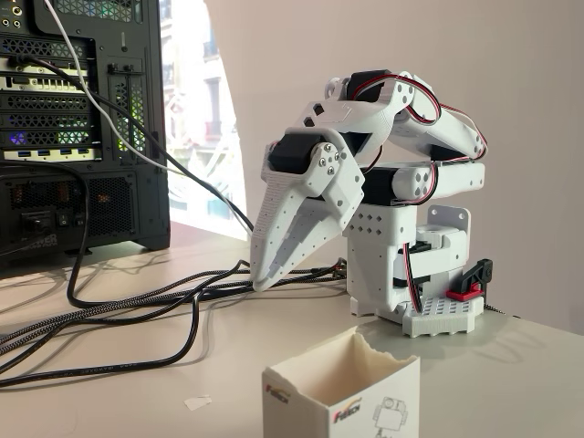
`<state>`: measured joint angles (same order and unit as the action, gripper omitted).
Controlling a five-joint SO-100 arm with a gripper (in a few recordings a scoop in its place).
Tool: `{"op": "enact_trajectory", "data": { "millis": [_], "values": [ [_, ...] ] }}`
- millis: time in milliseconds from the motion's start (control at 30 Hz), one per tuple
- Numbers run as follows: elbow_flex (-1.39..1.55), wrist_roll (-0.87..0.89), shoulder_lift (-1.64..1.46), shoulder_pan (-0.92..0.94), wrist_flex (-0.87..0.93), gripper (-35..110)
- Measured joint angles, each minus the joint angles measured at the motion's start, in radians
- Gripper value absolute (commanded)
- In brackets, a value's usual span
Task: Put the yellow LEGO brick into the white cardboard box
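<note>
One arm, one box and one computer tower are counted on the table.

One white arm [383,182] with one gripper [265,278] is seen near the table's [511,365] right edge. One white cardboard box [342,392] is found at the front edge, one black computer tower [82,128] at the back left corner, and several dark cables [137,310], too tangled for a count.

The white arm [401,137] is folded over its base, jaws closed and pointing down.

White arm folded, hand [266,278] pointing down with fingers together, white cardboard box [342,392] in front
</note>
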<state>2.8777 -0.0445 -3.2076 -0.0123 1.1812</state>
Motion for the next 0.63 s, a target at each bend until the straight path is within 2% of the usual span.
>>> {"op": "enact_trajectory", "data": {
  "millis": [633],
  "values": [
    [0.0,0.015,0.0,0.008,0.0,-9]
  ]
}}
